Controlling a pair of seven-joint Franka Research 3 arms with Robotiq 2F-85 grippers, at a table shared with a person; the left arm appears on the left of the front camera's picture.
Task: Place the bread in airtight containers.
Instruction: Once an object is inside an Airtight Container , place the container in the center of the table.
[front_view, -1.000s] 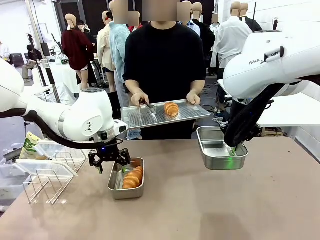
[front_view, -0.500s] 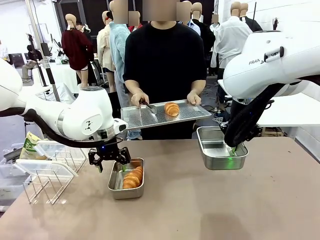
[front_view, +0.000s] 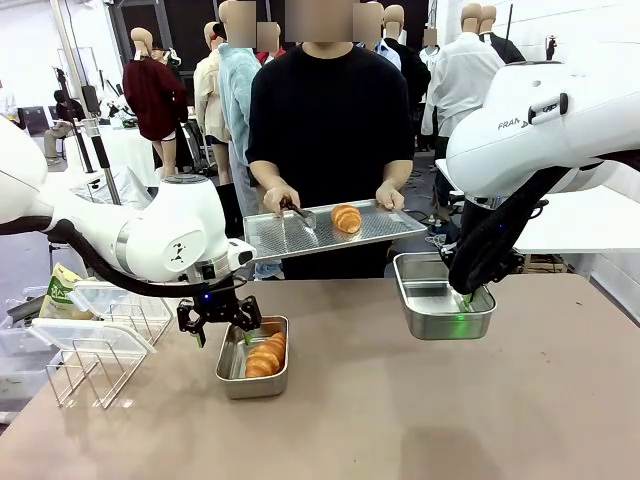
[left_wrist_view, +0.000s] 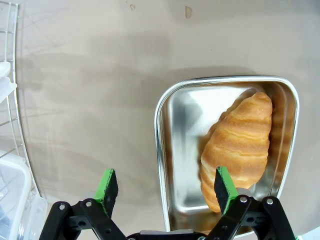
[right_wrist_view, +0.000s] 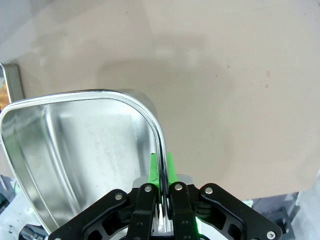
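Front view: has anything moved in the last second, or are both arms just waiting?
The person's tongs, the tray and the roll on it drifted slightly to picture right. Nothing was taken or released. Unchanged: left end effector open over the filled container, right end effector shut on the empty container's rim.

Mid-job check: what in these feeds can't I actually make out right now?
1. Front view: tips of the right pincer, behind the wall of the empty container it grips.
2. Left wrist view: near end of the packed bread and near rim of the filled container, under the left pincer.
3. Front view: whether the person's tongs touch the loose bread on the tray; too small.
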